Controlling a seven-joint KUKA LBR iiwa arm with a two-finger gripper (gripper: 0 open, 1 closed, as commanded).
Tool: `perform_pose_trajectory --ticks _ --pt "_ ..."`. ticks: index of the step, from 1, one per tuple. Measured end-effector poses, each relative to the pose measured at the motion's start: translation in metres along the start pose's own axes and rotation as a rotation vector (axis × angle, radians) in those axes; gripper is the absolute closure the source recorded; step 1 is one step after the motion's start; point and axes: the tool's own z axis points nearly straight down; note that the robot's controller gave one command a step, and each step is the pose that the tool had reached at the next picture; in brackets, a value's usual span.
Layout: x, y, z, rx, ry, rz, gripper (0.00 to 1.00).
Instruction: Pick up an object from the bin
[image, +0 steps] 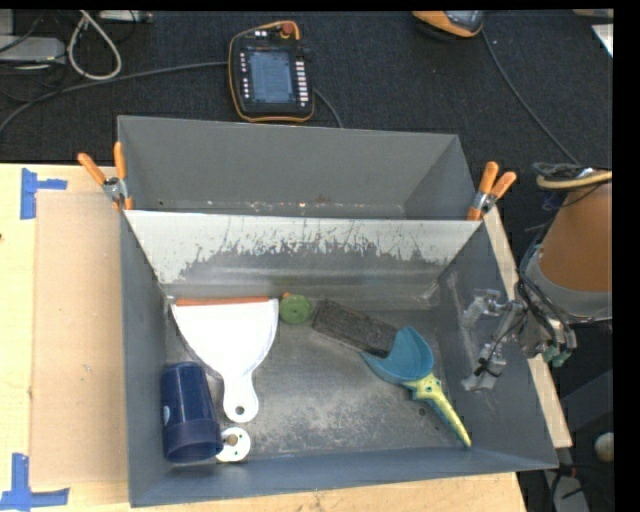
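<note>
**Status.** The gripper (487, 350) hangs at 3 o'clock in the grey metal bin (300, 190), close to the right wall and above the sloped side. Whether it is apart or together cannot be told from this view. Every object visible lies on the bin floor, so none is judged to be lifted.

**Object positions.**
- Blue scoop (408, 355) with a yellow-green handle: at 3 to 4 o'clock and nearest to the gripper, with the handle running toward 5 o'clock. It is near the gripper but apart from it.
- Dark rectangular block (348, 327): at 1 o'clock, with one end touching or just beside the scoop bowl.
- Small green ball (295, 309): at 12 o'clock, just beside the block.
- White dustpan-shaped scraper (228, 335) with an orange edge: at 9 o'clock.
- Dark blue cup (188, 410), lying on its side: at 8 o'clock, with a small white ring (235, 445) beside it.

**Progress.** The pick is judged not yet made. The remaining steps are to position over an object, descend, close and lift. The scoop is the likeliest candidate by nearness alone. Its curved bowl and thin handle may slip in the grasp.
</note>
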Motion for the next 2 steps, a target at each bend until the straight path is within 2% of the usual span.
perform_pose_trajectory --ticks 1,2 --pt "0.025 -0.007 0.040 -0.001 0.006 -0.221 0.00" --pt "0.045 -0.013 0.050 0.001 -0.009 -0.240 0.00"
